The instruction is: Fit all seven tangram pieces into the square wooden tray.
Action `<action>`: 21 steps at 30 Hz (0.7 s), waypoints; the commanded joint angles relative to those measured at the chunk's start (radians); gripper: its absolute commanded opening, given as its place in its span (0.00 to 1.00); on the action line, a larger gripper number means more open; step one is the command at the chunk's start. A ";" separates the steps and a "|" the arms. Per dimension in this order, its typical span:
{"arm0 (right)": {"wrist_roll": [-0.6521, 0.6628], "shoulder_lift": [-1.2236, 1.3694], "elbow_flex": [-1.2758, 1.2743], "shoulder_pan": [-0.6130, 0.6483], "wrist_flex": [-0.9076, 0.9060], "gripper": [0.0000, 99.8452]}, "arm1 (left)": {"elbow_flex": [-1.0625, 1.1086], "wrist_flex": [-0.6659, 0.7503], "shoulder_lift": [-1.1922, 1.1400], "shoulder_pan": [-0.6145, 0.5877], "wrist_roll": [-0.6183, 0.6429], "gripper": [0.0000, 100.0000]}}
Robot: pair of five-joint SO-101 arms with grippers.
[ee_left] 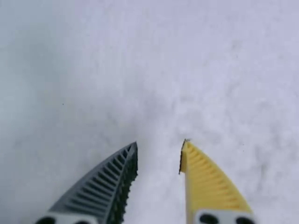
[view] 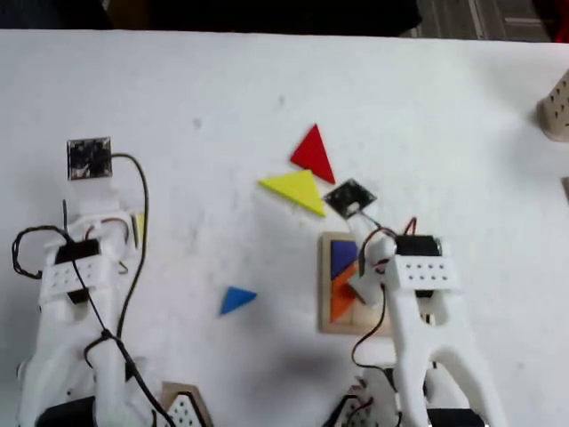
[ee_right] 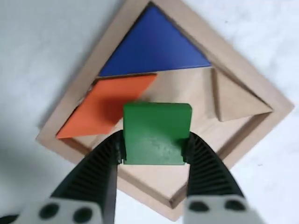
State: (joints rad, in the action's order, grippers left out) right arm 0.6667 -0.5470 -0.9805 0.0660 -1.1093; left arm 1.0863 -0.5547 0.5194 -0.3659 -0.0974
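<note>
High view: the white table [view: 204, 80] carries the square wooden tray [view: 324, 294] near and to the right. The right arm [view: 418, 294] stands over it, and the left arm [view: 76, 276] is well apart at the left. Three pieces lie loose. The red triangle [view: 313, 153] and yellow triangle [view: 296, 189] are just beyond the tray. The small blue triangle [view: 236, 300] is to the tray's left. Past the table's far edge the room is dark, and a pale pegged object [view: 556, 111] sits at the right edge.

Left wrist view: the left gripper [ee_left: 159, 149] hangs over bare table, its grey and yellow jaws apart with nothing between them.

Right wrist view: the right gripper [ee_right: 154, 144] is clamped on the green square [ee_right: 156, 126], held above the tray [ee_right: 245, 142]. Already seated are a large blue triangle [ee_right: 152, 46], an orange parallelogram [ee_right: 105, 109] and a wood-coloured triangle [ee_right: 233, 100]. The square's far corner overlaps the parallelogram's edge. I cannot tell whether they touch.

The step in hand looks like seating the square in the bare pocket. Its sides probably need turning to match the tray's inner edges. It should clear the orange piece and go down flat, and the jaws should part only once it sits level.
</note>
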 commanded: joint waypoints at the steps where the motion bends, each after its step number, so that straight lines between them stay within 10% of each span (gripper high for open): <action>1: 0.000 -0.028 0.006 -0.042 0.031 0.03 | -0.008 0.018 0.001 0.005 -0.011 0.18; 21: 0.054 -0.027 -0.006 -0.101 0.039 0.14 | -0.008 0.018 0.001 0.005 -0.011 0.18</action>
State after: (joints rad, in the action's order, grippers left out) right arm 0.7158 -0.5470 -0.9912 -0.0292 -1.0940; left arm 1.0863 -0.5547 0.5194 -0.3659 -0.0974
